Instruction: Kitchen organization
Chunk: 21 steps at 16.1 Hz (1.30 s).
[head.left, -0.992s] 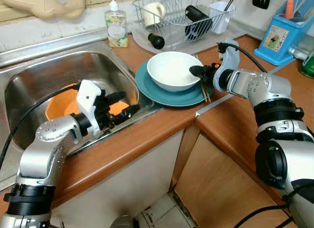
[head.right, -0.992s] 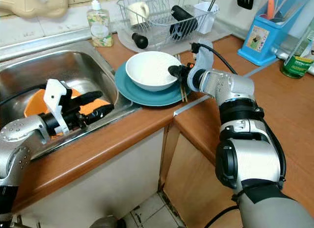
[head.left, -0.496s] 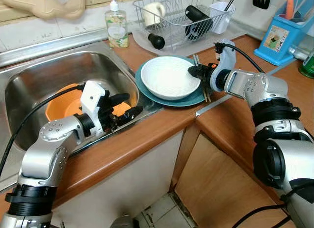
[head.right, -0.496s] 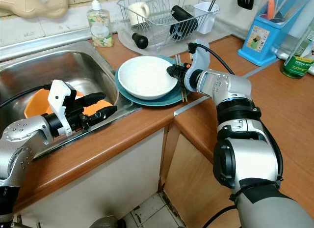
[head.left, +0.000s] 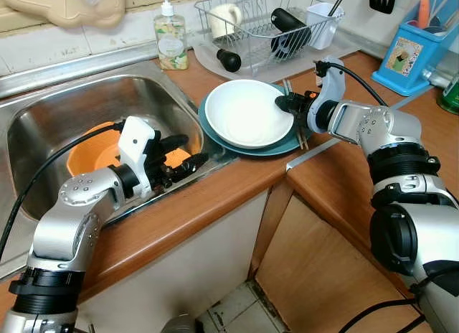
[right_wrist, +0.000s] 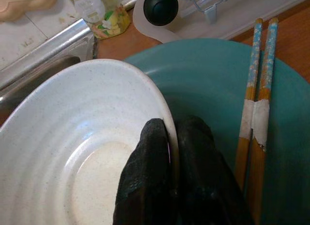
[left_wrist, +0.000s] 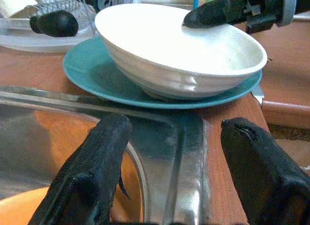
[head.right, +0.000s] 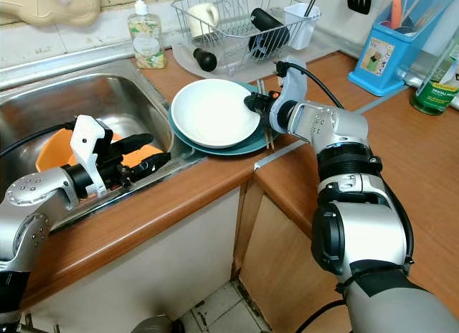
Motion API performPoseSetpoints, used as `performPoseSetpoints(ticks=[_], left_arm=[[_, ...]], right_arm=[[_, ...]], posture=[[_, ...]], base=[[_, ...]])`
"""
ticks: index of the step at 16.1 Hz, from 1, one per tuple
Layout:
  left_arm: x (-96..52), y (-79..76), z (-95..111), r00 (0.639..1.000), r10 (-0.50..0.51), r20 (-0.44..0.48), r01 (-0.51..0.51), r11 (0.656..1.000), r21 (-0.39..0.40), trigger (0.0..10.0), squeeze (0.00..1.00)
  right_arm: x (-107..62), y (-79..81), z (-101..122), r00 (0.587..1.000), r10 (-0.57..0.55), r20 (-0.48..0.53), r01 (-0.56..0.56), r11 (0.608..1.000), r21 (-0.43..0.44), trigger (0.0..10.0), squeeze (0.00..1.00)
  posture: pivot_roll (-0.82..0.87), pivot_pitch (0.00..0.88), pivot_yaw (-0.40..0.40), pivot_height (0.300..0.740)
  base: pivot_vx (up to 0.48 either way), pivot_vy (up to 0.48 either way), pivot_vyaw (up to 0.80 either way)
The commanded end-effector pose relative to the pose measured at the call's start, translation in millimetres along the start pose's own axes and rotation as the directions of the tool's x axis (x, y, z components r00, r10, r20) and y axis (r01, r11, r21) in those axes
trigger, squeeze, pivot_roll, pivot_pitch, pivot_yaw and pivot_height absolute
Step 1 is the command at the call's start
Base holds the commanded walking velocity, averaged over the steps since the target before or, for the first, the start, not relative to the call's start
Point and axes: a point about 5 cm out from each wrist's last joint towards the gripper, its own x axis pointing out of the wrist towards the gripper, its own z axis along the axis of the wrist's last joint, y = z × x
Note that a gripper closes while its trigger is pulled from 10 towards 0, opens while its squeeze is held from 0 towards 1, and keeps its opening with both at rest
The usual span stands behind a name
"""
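A white bowl (head.left: 247, 112) rests tilted on a teal plate (head.left: 283, 145) on the wooden counter, its right rim raised and its mouth turned toward the sink. My right gripper (head.left: 281, 103) is shut on that raised rim, one finger inside and one outside (right_wrist: 172, 128). A pair of chopsticks (right_wrist: 259, 104) lies on the plate's right edge. My left gripper (head.left: 183, 152) is open and held low at the sink's right edge, pointing at the plate and bowl (left_wrist: 179, 50), with nothing between its fingers (left_wrist: 94, 171). An orange bowl (head.left: 90, 150) lies in the steel sink (head.left: 72, 110) behind it.
A wire dish rack (head.left: 265, 21) with a cup and dark bottles stands behind the plate. A soap bottle (head.left: 171, 39) is at the sink's back corner. A blue utensil holder (head.left: 412, 49) and a green bottle (head.left: 452, 92) stand at the far right.
My right gripper has tipped the white bowl a little from upright, so the mouth faces up and toward the sink. The left gripper has edged slightly closer to the plate.
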Motion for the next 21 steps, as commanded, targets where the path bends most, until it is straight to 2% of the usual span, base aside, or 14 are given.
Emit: performPoseSetpoints(ticks=[1,3,8,10,11,12,14,15,17,20,21], left_arm=[[3.0,3.8,9.3,0.999,0.028,0.033,-0.028,1.000,0.012,10.0,0.00],[6.1,7.7,15.8,0.993,0.081,0.081,-0.077,0.996,-0.045,10.0,0.00],[17.8,10.8,22.3,0.979,0.148,0.143,-0.127,0.981,-0.146,10.0,0.00],[22.4,17.4,22.3,0.964,0.216,0.155,-0.186,0.965,-0.186,10.0,0.53],[23.4,18.8,23.0,0.959,0.232,0.164,-0.196,0.958,-0.210,10.0,0.35],[24.8,19.8,24.7,0.952,0.243,0.186,-0.189,0.945,-0.268,10.0,0.00],[25.3,19.5,25.9,0.949,0.240,0.206,-0.170,0.937,-0.305,10.0,0.00],[25.0,19.4,25.4,0.950,0.234,0.206,-0.163,0.936,-0.312,10.0,0.00],[22.4,19.0,20.2,0.959,0.223,0.174,-0.167,0.943,-0.289,10.0,0.00],[16.2,22.4,20.1,0.956,0.235,0.176,-0.174,0.936,-0.305,10.0,0.00],[12.7,25.1,21.9,0.952,0.242,0.188,-0.173,0.931,-0.322,10.0,0.00]], right_arm=[[-1.8,6.6,13.1,0.996,0.048,0.071,-0.048,0.999,0.001,0.0,0.00],[-7.0,17.7,26.9,0.982,0.108,0.157,-0.094,0.991,-0.092,0.0,0.00],[-18.0,42.7,35.6,0.935,0.251,0.251,-0.182,0.946,-0.267,0.0,0.00],[-25.4,54.9,31.2,0.908,0.335,0.250,-0.232,0.902,-0.365,0.0,0.00],[-27.5,58.3,29.1,0.901,0.359,0.245,-0.247,0.886,-0.391,0.0,0.00],[-31.1,63.3,25.5,0.887,0.394,0.242,-0.266,0.863,-0.430,0.0,0.00],[-34.3,67.1,23.6,0.872,0.425,0.242,-0.292,0.850,-0.438,0.0,0.00],[-34.3,64.5,25.2,0.876,0.400,0.268,-0.263,0.864,-0.430,0.0,0.00],[-34.2,50.5,37.3,0.886,0.277,0.372,-0.126,0.915,-0.382,0.0,0.00],[-35.8,46.6,43.1,0.884,0.242,0.400,-0.067,0.912,-0.404,0.0,0.00],[-34.3,48.3,41.7,0.889,0.238,0.390,-0.043,0.893,-0.448,0.0,0.00]], posture=[[0.01,0.000,0.029,0.740],[0.01,0.000,0.027,0.740],[0.01,0.000,0.033,0.740],[0.00,0.000,0.037,0.740],[0.00,0.000,0.037,0.740],[0.00,0.000,0.037,0.740],[0.00,0.000,0.042,0.740],[0.00,0.000,0.041,0.740],[0.00,0.000,0.041,0.740],[0.00,0.000,0.041,0.740],[0.00,0.000,0.038,0.740]], base=[[0.000,0.000,0.00],[0.000,0.000,0.00],[0.000,0.000,0.00],[0.000,0.000,0.00],[0.000,0.000,0.00],[0.000,0.000,0.00],[0.000,0.000,0.00],[0.000,0.000,0.00],[0.000,0.000,0.00],[0.000,0.000,0.00],[0.000,0.000,0.00]])
